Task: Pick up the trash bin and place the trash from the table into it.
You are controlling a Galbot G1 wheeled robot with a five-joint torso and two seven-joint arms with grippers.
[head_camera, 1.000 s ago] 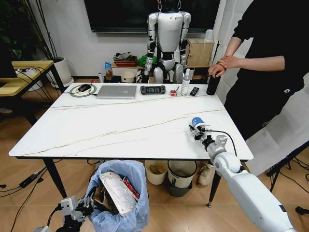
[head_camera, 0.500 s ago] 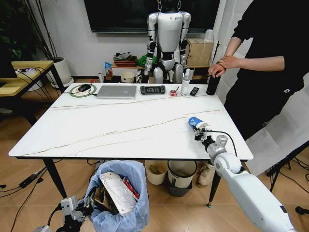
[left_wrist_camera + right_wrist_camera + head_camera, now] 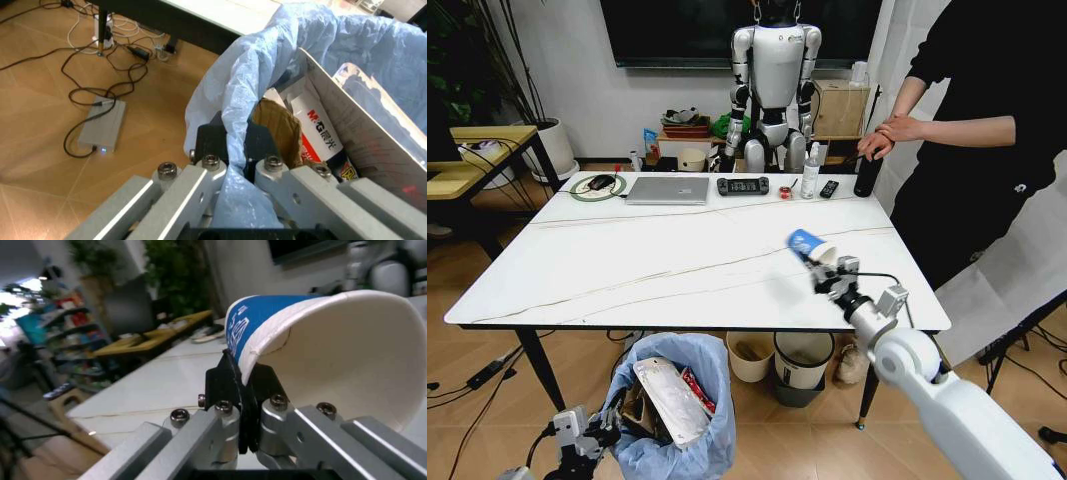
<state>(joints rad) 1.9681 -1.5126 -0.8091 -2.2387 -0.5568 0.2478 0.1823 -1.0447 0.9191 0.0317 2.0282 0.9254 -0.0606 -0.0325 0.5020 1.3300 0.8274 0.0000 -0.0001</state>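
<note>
I am holding the blue paper cup point(image 3: 805, 243) by its rim, my right hand point(image 3: 829, 272) clamped on it, lifted above the white surface point(image 3: 677, 250) toward its 4 o'clock corner. My left hand point(image 3: 230, 150) is pinching the blue bag at the rim of the trash bin point(image 3: 670, 405), hanging below the surface's 6 o'clock edge, already stuffed with cardboard and wrappers. I am judging the thin rim could buckle and slip, or the cup bounce off the heap.

Blue paper cup point(image 3: 807, 243) tilted above the white table point(image 3: 627, 260); blue-bagged trash bin point(image 3: 689, 360) below, litter-filled
</note>
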